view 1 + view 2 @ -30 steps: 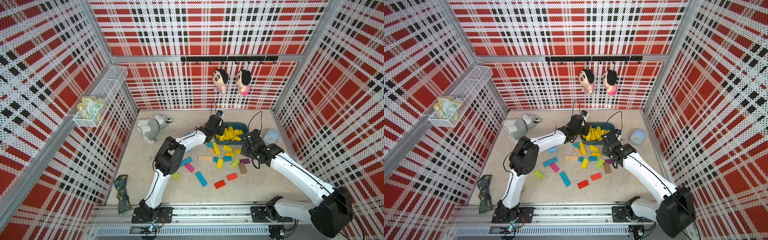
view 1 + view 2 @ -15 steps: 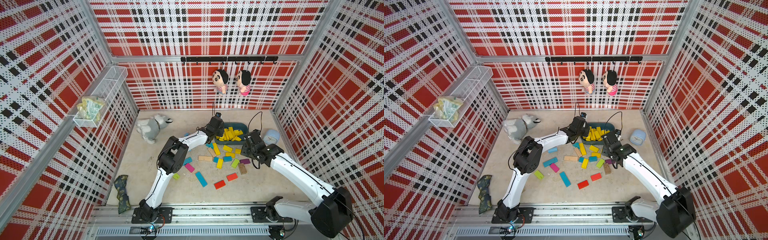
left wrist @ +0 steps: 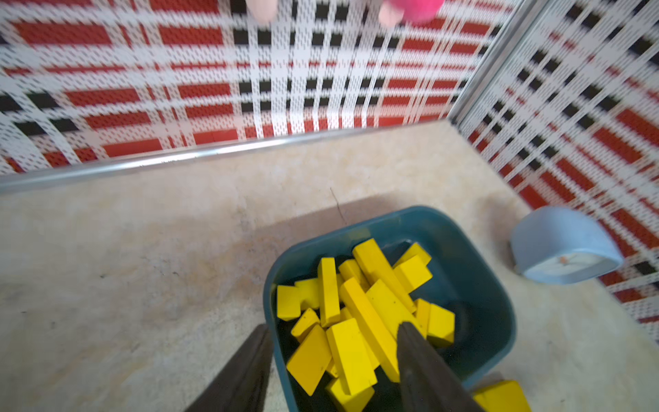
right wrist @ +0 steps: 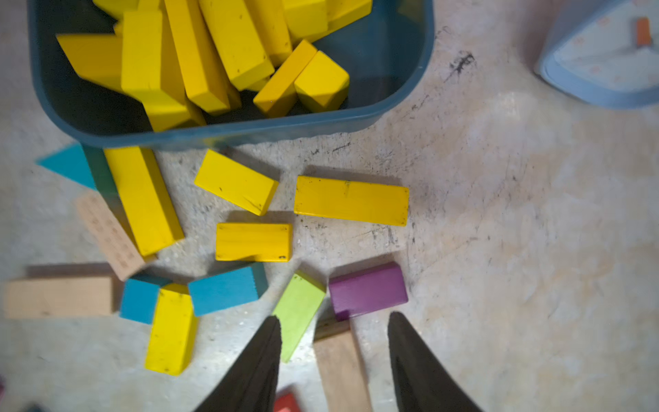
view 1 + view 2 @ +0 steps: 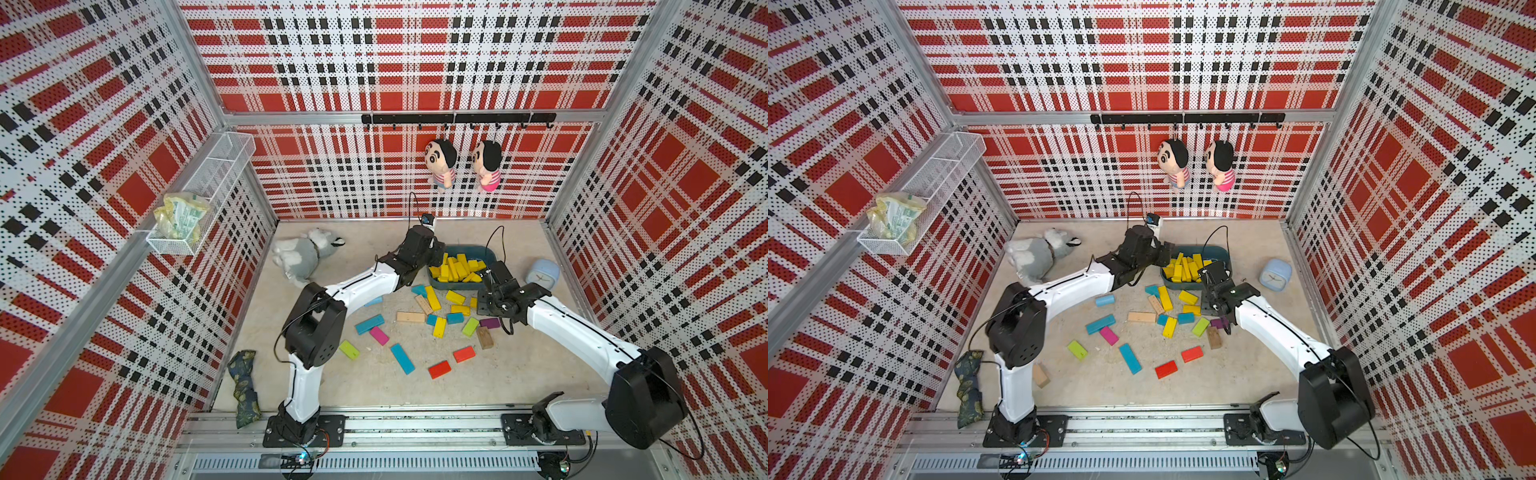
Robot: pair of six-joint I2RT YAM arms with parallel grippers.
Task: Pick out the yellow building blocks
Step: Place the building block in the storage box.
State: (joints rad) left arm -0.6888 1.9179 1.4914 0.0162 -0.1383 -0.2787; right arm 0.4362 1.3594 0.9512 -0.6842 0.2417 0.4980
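Worktop (image 5: 519, 374) beige, scuffed. Teal bin (image 5: 461, 285) toward 1 o'clock, heaped with most yellow building blocks (image 5: 455, 266). Five more loose at bin's 6 o'clock, among other colours.

Left hand (image 3: 333, 325) open, empty, over bin's 9 o'clock rim, above heap.

Right hand (image 4: 333, 315) open, empty, at 3 o'clock of loose yellows, near lime-green block (image 4: 297, 310).

Marks on printed tan block (image 4: 107, 235) too blurred to read.

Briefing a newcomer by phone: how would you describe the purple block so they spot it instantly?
Find the teal bin heaped with yellow blocks. In the loose scatter on its robot-facing side, the purple block lies beside a lime-green brick. It alone is purple.
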